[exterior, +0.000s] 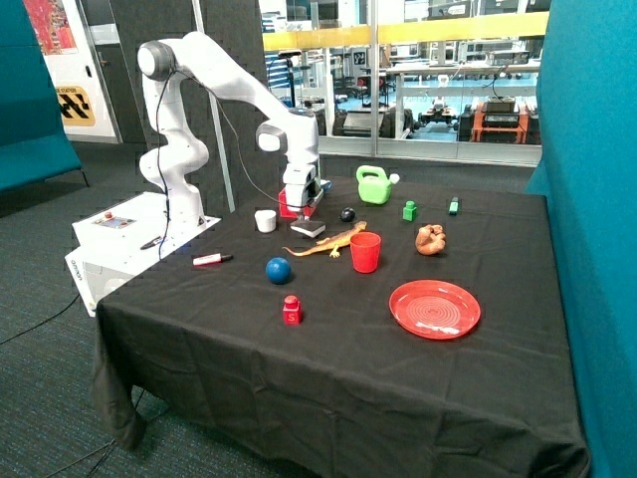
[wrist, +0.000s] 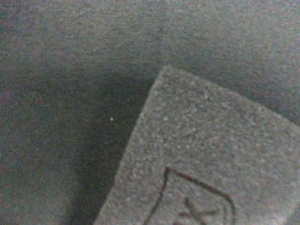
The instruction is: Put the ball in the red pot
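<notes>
In the outside view, the gripper (exterior: 307,215) is seen low over a flat grey pad (exterior: 308,229) on the black cloth of the table (exterior: 328,378); whether its fingers are spread cannot be told. The smooth, round dark blue ball (exterior: 278,270) lies on the cloth, well apart from the square red pot (exterior: 288,204), which is half hidden behind the gripper. A round red cup (exterior: 365,252) stands near the ball.

In the wrist view, a grainy, foam-like pad corner (wrist: 211,154) with a dark line drawn on it is shown on the woven cloth (wrist: 70,70).
</notes>
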`<state>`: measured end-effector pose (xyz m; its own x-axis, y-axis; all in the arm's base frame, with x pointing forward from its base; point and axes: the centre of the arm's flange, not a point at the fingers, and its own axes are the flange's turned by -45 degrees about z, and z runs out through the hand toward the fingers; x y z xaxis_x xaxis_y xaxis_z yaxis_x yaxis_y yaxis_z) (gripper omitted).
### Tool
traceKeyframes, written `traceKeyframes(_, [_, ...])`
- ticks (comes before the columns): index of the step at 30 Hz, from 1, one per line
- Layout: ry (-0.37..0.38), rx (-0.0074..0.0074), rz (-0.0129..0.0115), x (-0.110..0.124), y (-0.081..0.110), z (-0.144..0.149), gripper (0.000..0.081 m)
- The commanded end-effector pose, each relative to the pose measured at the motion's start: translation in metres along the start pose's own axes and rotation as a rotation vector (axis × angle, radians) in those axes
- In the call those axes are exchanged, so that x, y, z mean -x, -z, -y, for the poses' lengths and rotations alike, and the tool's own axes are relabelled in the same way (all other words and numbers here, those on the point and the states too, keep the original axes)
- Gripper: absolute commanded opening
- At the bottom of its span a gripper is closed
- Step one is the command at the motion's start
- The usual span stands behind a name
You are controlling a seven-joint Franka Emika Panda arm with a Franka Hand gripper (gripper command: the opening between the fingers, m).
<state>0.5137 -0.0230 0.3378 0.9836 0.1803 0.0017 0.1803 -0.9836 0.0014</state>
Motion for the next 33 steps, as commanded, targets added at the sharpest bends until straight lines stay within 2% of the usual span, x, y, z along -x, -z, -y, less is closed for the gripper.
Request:
traceKeyframes(1, [-0.015,-0.0014,0.0017,0.003,0.019,-0.012,0.0808])
traceKeyframes(11, [-0.049,-0.0014,0.0017,0.000,0.035,-0.034,0.0808])
traceKeyframes(19, [-0.059,-0.0014,0.0018,-0.004,0.043,-0.049,0.0766])
traceKeyframes(25, [-0.063,-0.0014,0.0018,-0.006,0.040,-0.053,0.0756])
traceKeyframes(28, [-0.106,-0.0013,0.0018,-0.010,0.036,-0.069,0.0740])
traceKeyframes(33, [-0.127,-0.0013,0.0018,-0.008,0.034,-0.086,0.0735])
